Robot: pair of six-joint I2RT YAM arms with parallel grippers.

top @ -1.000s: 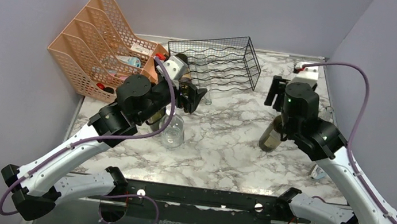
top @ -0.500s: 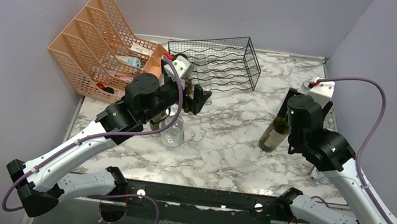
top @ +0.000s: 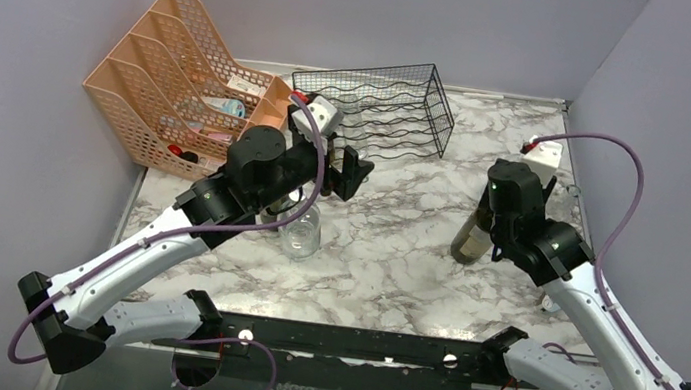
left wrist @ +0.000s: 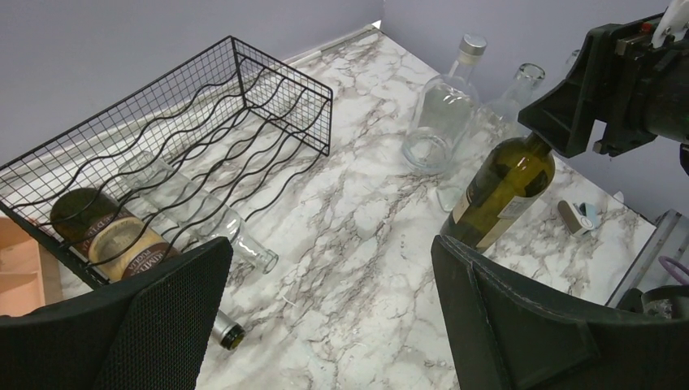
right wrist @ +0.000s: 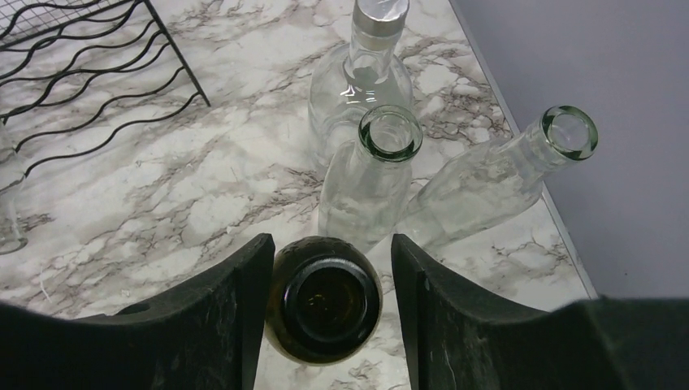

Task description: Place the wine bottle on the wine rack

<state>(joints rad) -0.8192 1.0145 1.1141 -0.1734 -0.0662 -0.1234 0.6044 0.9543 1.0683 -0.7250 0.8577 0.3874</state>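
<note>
Dark green glass, the upright wine bottle stands on the white marbled table, its mouth between the fingers of the right claw. They flank it closely, but whether they press it I cannot tell. Three clear glass bottles sit just beyond that claw. The black wire wine rack, well off to its left, lies just ahead of the left claw, which is spread wide and holds nothing. One dark bottle and one clear one lie in the rack.

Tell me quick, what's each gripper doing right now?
Left gripper: open, empty.
Right gripper: astride the green bottle at its neck; whether it grips cannot be told.
</note>
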